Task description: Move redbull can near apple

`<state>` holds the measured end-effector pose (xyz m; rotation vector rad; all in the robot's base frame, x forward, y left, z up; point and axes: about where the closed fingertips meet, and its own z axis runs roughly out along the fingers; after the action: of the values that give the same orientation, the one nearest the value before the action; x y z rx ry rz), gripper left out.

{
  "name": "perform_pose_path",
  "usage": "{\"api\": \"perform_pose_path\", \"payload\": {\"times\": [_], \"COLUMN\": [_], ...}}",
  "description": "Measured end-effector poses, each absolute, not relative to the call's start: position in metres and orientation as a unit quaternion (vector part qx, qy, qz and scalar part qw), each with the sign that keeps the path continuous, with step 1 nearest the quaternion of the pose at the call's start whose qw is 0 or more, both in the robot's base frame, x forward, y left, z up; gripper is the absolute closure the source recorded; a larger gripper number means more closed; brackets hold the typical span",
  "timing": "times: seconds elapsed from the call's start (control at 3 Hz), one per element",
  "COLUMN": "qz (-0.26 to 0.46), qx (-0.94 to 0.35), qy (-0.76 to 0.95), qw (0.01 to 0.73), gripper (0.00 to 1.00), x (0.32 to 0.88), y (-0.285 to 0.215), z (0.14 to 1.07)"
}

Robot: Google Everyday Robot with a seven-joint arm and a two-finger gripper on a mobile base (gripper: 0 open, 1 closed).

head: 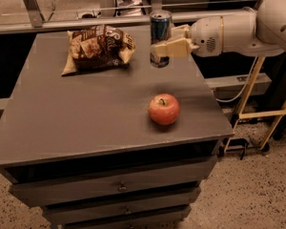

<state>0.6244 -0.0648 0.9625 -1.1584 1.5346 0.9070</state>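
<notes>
claw: the claw (166, 44) sits over the far right part of the counter (81, 113), reaching in from the right on the end of the white arm (229, 30).
claw state: closed around the redbull can (160, 25), one pale finger (175, 47) lying across the can's front at about mid-height, the other mostly hidden behind it.
redbull can: upright in the claw's hold, silver top up, blue and silver body. it is at the back right of the counter; whether its base touches the surface or hangs just above it i cannot tell.
apple: the apple (164, 109) rests on the counter toward the near right, stem up, red with yellowish patches. it is nearer the camera than the can and well apart from it, with bare counter between them.
snack bag: a brown snack bag (97, 46) lies flat at the back left-centre of the counter, left of the can and not touching it.
counter: dark grey top, with drawers (119, 187) stacked beneath the front edge.
floor: speckled floor (248, 194) shows to the right and below.
</notes>
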Motion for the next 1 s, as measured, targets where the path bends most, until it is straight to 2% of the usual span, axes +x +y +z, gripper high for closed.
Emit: {"api": "perform_pose_path", "payload": {"times": [1.0], "qz": [0.389], "qx": [-0.463], "qy": [0.635], "qw": [0.481], "gripper": [1.00], "x": [0.597], "y": [-0.071], "z": [0.931]}}
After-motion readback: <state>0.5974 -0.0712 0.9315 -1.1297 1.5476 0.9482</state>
